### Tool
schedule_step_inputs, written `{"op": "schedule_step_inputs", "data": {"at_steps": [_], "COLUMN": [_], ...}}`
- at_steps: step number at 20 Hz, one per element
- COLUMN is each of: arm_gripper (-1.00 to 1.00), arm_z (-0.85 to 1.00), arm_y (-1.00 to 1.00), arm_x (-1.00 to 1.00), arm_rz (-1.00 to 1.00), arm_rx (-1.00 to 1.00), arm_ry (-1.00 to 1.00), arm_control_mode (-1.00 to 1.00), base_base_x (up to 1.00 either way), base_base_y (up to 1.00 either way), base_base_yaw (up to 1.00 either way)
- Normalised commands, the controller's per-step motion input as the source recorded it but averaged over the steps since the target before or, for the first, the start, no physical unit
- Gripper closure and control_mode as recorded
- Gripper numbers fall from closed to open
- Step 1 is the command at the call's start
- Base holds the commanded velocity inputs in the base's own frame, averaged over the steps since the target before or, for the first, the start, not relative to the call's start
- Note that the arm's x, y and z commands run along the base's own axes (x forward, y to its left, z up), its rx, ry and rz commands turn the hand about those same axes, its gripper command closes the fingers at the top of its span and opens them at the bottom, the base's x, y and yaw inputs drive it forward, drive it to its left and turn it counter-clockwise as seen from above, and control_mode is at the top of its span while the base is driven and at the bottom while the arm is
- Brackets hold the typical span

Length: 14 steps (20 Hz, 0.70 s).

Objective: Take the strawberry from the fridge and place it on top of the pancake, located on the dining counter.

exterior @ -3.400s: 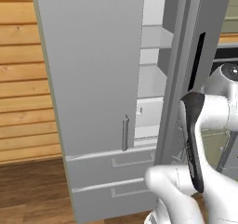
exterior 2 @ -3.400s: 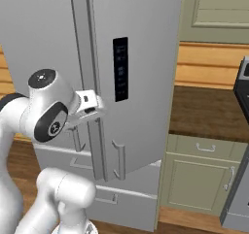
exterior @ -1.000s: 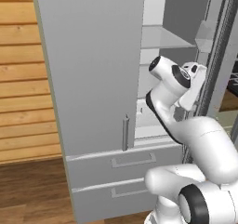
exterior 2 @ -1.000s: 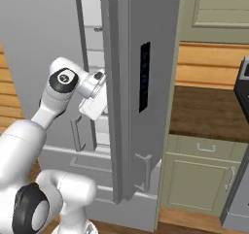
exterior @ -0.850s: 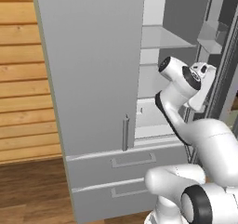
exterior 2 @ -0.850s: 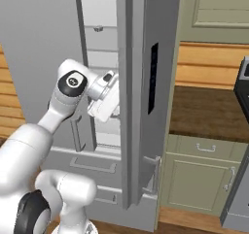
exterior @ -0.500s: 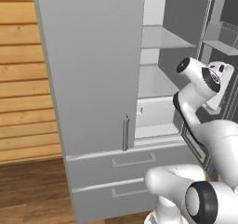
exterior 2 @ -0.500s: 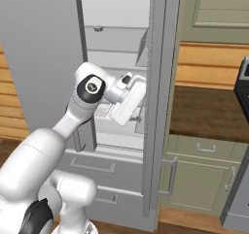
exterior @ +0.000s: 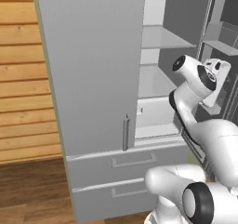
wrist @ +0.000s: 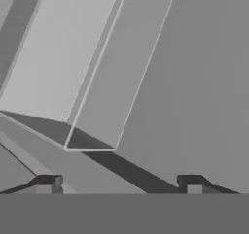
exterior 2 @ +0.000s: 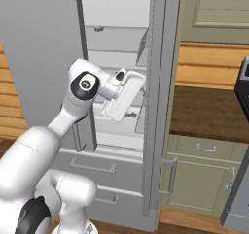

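Note:
The fridge [exterior: 93,65] stands in front of me with its left door shut and its right door [exterior 2: 158,107] swung wide, seen edge-on in the right base view. White shelves [exterior: 160,39] show inside. The strawberry is hidden. The pancake and the dining counter are out of view. My gripper [wrist: 119,185] is open, its two dark fingertips [wrist: 46,184] wide apart with nothing between them. It faces the inner side of the open door, where a pale door bin [wrist: 73,63] sits close ahead. My hand [exterior 2: 124,98] hangs at mid height in the fridge opening.
Two wide drawers [exterior: 135,160] lie below the fridge doors. A wood-plank wall [exterior: 18,79] is at the left. Right of the open door stand sage-green cabinets [exterior 2: 204,179] under a dark counter [exterior 2: 209,111], with a black appliance edge [exterior 2: 243,92] at the far right.
The right fridge door has swung much further open. My hand has travelled right along with it, and more of the shelves now show.

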Motion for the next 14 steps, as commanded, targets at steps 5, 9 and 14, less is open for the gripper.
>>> {"op": "schedule_step_inputs", "data": {"at_steps": [5,9,14], "arm_gripper": [-1.0,-1.0,-1.0], "arm_z": [0.0,-0.53,-0.92], "arm_y": [0.99,1.0,0.94], "arm_x": [-0.16,0.18,0.49], "arm_rz": [0.0,-0.02,-0.13], "arm_rx": [0.07,0.37,0.79], "arm_ry": [-0.17,-0.3,-0.2], "arm_control_mode": [-1.0,-1.0,-1.0], "base_base_x": [0.0,0.0,0.0], "base_base_y": [0.0,0.0,0.0], "base_base_yaw": [0.0,0.0,0.0]}}
